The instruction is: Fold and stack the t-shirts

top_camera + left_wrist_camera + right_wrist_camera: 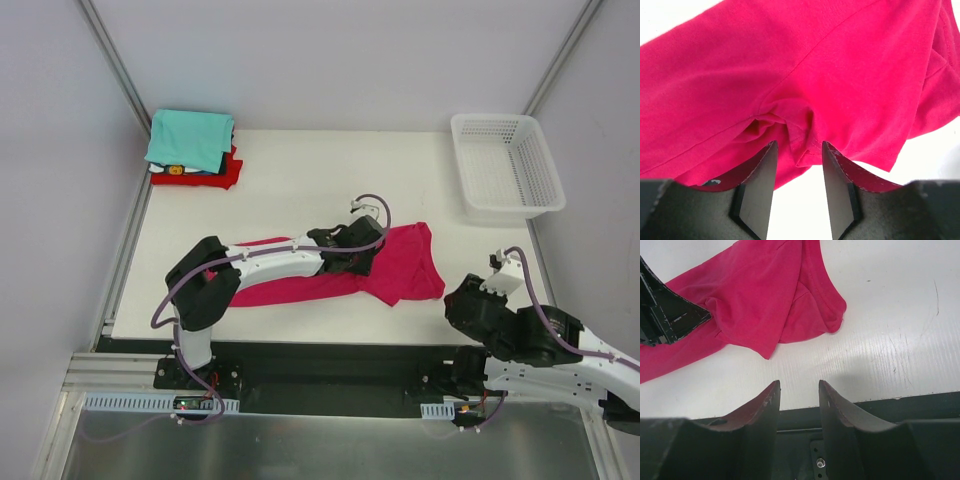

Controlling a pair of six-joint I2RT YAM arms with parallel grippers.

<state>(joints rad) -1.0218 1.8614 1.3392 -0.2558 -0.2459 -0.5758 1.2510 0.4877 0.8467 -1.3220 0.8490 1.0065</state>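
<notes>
The large magenta-pink t-shirt [405, 270] lies crumpled across the front middle of the table. My left gripper [352, 260] is low over its middle, open. In the left wrist view the shirt [790, 65] fills the frame, and a bunched hem fold lies between the tips of the left gripper [799, 145]. My right gripper [462, 300] is open and empty at the table's front right edge. Its wrist view shows the gripper [799, 385] short of the shirt's right end [770, 295]. A folded stack stands at the back left: teal shirt [190, 138] on a dark/white one [175, 170] and a red one [225, 172].
A white plastic mesh basket [505, 165] stands at the back right corner. The table's front edge [880, 402] runs just under my right gripper. The left gripper's black body [665, 315] shows at the left of the right wrist view. Walls enclose the table on three sides.
</notes>
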